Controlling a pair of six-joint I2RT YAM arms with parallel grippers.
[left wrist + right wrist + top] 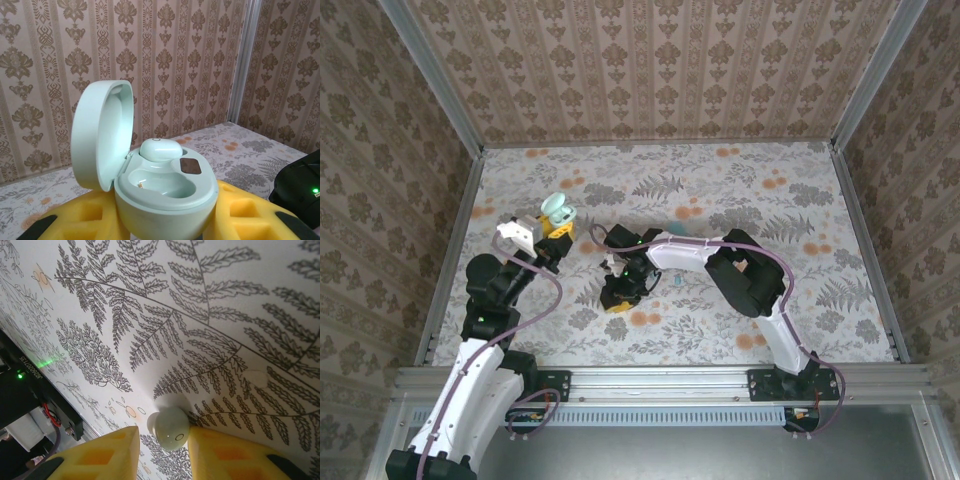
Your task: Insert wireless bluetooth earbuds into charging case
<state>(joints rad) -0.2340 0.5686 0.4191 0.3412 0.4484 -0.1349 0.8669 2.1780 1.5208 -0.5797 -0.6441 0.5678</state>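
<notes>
Well, rounded mint earbud [170, 426] between right claw [164, 439] fingers, grip unclear; left claw [165, 222] tight on case [167, 192]

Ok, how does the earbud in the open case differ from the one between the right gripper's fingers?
The seated earbud rests in a well of the charging case, which the left gripper holds up; the loose earbud lies on the table between the fingers of the right gripper. The seated earbud shows its long smooth back; the loose earbud shows a rounded end. Both look pale mint-white.
</notes>
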